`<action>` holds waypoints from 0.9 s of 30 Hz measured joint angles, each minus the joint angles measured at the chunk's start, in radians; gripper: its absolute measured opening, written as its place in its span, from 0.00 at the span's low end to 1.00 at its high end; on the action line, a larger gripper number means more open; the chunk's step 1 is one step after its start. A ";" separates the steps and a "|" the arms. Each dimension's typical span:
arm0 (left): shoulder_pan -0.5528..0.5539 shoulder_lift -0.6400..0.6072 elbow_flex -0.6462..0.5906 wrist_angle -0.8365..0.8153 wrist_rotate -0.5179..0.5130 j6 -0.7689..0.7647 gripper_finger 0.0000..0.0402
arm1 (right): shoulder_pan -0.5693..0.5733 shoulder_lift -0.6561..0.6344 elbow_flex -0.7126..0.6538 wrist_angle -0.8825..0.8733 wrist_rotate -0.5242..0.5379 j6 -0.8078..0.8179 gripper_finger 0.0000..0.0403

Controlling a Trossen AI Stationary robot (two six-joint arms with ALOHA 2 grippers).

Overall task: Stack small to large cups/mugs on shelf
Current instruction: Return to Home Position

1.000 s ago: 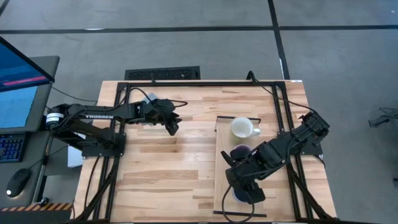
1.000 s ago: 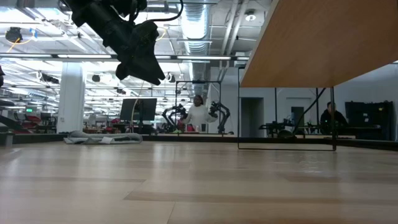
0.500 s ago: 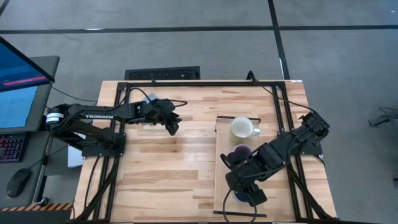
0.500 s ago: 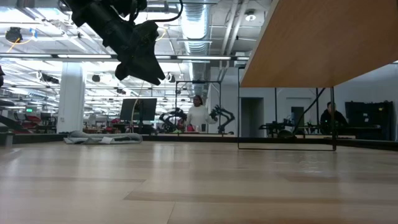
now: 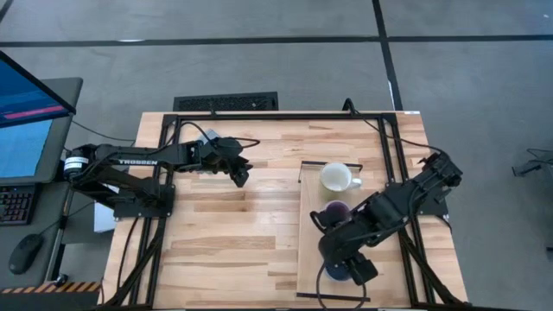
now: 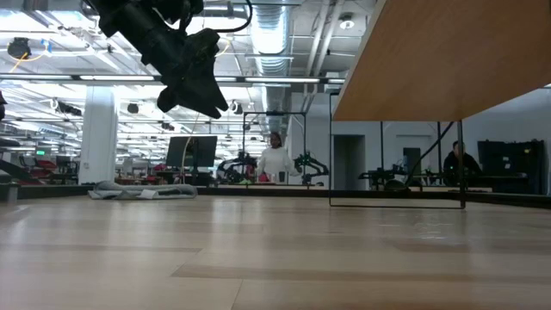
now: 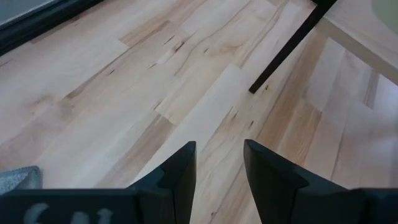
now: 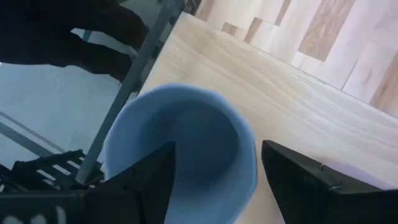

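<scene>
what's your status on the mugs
Both open: left end effector idle over table, right end effector above blue mug. White mug, purple mug also on shelf. No obstruction seen.

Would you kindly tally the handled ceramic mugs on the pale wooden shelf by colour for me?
Cream-white ceramic mug: 1
Pale lavender-purple ceramic mug: 1
Slate-blue ceramic mug: 1
Total: 3
</scene>
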 joint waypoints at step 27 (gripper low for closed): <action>0.000 0.000 0.000 0.002 -0.001 -0.058 0.31 | -0.109 -0.366 -0.001 0.012 0.310 -0.003 0.65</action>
